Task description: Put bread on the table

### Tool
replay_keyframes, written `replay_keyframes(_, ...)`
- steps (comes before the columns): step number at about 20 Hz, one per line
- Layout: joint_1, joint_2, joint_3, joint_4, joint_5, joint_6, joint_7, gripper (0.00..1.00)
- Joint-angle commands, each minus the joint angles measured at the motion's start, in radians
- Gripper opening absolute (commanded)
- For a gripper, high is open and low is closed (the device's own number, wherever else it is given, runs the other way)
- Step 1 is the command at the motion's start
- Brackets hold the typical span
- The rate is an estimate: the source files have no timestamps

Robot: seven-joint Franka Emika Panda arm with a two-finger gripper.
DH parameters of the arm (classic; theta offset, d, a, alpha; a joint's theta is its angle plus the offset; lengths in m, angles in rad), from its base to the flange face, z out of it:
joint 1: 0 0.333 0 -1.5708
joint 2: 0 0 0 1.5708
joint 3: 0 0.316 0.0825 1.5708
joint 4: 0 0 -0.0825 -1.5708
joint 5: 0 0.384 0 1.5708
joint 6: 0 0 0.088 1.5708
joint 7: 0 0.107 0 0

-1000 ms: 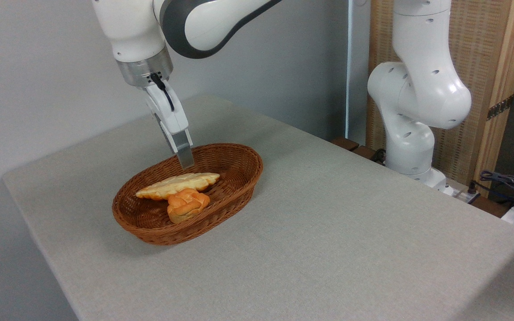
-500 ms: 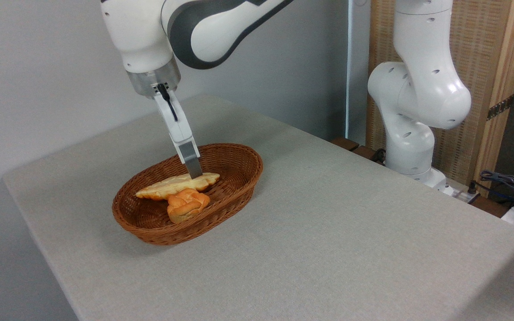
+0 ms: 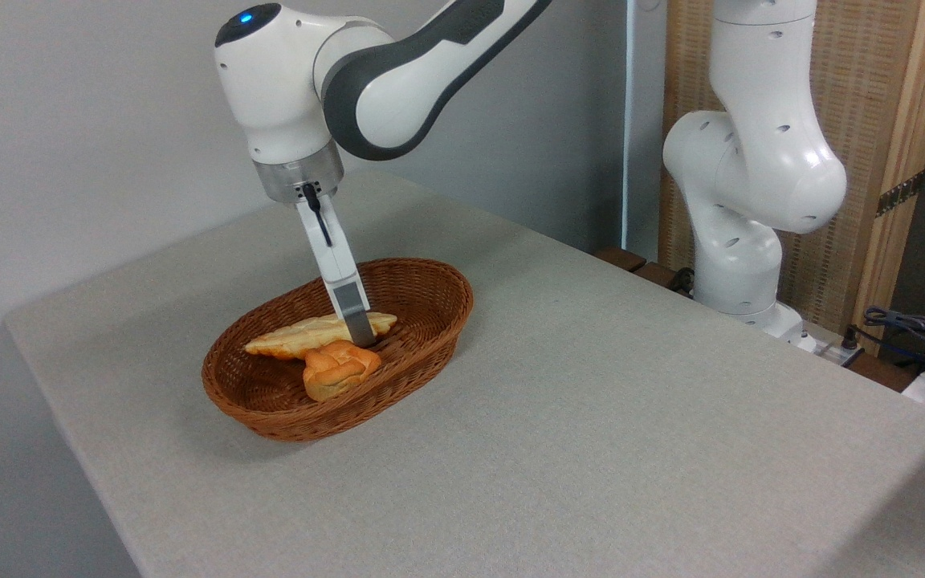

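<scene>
Here, the robot arm's gripper (image 3: 362, 337) is reaching down into the brown wicker basket (image 3: 430, 309) on the grey table (image 3: 591, 417), its tip overlapping the long pale bread (image 3: 302, 337) lying beside an orange bun (image 3: 338, 369); whether its fingers are gripping is unclear.

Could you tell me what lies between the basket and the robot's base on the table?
Nothing: in the camera view, the table is bare between the basket and the robot's base.
</scene>
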Motion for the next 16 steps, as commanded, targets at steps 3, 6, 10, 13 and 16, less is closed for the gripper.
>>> replay_keyframes(3,-0.011,-0.027,0.006,-0.036,0.01,0.028,0.013,1.0)
replay_keyframes(6,-0.011,-0.027,0.006,-0.036,0.01,0.028,0.013,1.0)
replay_keyframes(10,-0.011,-0.027,0.006,-0.035,0.01,0.028,0.013,1.0)
replay_keyframes(13,-0.011,-0.027,0.006,-0.035,0.01,0.031,0.013,1.0)
replay_keyframes(16,-0.011,-0.027,0.006,-0.036,0.01,0.048,0.013,1.0)
